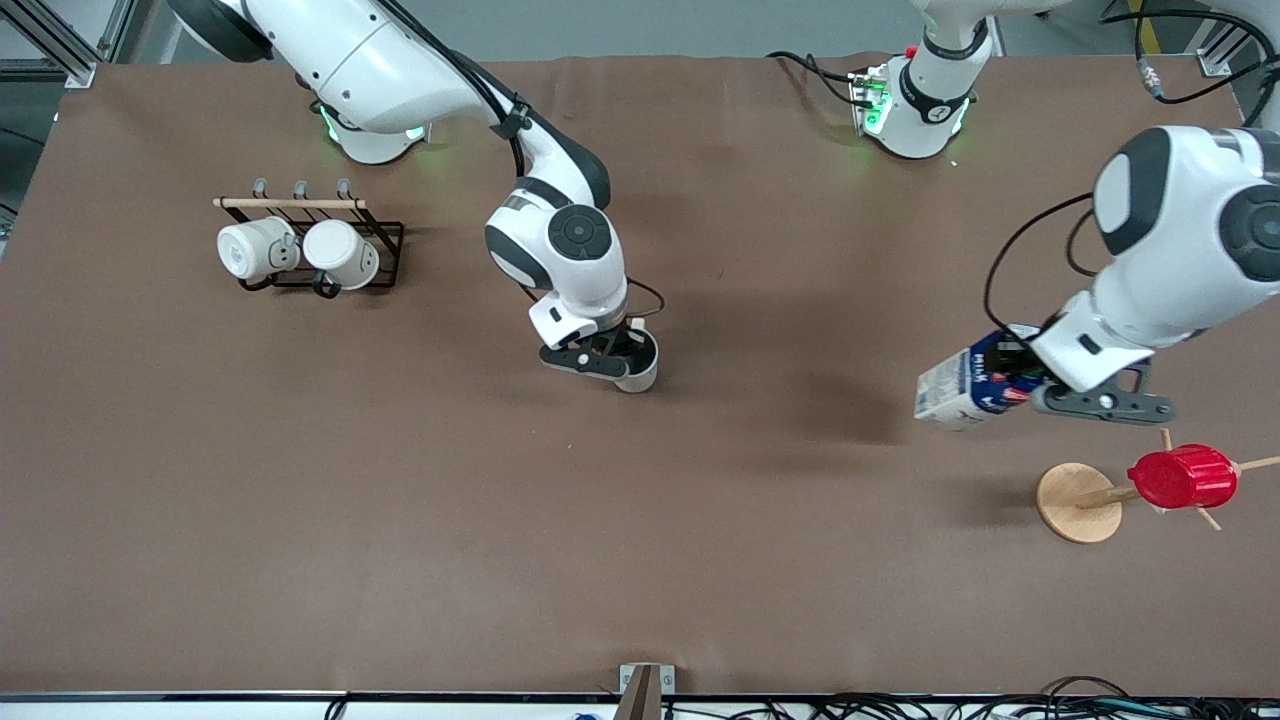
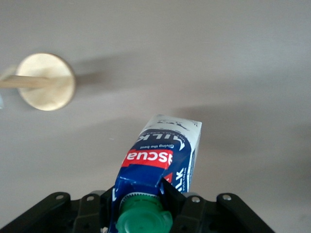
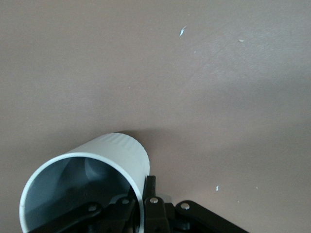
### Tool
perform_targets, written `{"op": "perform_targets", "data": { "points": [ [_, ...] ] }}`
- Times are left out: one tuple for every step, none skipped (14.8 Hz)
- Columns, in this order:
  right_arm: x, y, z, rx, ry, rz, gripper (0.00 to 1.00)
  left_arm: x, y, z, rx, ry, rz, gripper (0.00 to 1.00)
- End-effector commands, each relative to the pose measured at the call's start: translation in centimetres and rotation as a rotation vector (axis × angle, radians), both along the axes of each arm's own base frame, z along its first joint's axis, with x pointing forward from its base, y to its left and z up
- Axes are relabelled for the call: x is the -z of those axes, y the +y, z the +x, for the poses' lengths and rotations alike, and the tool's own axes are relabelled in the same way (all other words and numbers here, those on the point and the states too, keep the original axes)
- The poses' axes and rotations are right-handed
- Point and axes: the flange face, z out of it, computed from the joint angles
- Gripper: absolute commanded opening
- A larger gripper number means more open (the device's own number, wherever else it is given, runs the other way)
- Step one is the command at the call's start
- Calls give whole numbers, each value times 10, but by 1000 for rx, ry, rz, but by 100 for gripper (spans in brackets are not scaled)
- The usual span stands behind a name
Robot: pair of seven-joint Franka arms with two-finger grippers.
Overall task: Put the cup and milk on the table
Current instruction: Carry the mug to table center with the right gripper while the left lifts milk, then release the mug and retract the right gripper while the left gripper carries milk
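Left gripper point(image 1: 1035, 385) clamps milk point(image 1: 965, 388) over wooden stand point(image 1: 1080, 502) (red cup point(image 1: 1183, 477) hung); right gripper point(image 1: 612, 358) pinches cup point(image 1: 638, 368).

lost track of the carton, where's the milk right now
The milk carton is tilted in the left gripper, up over the table at the left arm's end, beside the wooden stand holding the red cup.

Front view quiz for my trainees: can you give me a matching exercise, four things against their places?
Things:
1. cup
2. milk
3. red ribbed cup
4. two white mugs

Places:
A. on the black rack
B. in the left claw
C. on the wooden stand
D. in the right claw

Pairs: 1-D, 2-B, 3-C, 4-A
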Motion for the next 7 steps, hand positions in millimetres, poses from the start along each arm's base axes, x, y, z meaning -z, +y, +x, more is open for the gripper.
{"op": "perform_targets", "data": {
  "points": [
    [-4,6,0,3,-18,-5,80,-3,-57,-2,-52,39,-5,2],
    [-6,5,2,8,-20,-3,100,1,-78,-5,-97,50,-9,2],
    [-11,4,3,8,-23,-1,100,8,-99,-9,-116,55,1,2],
    [-17,4,4,14,-24,4,100,10,-126,-13,-104,45,16,1],
    [-31,2,5,17,-36,5,100,18,-151,-18,-110,45,31,1],
    [-64,-12,17,44,-71,-2,100,27,-171,-22,-143,53,34,1],
    [-89,-31,23,75,-77,-47,100,39,-188,-24,-165,71,30,1]
  ]
}}
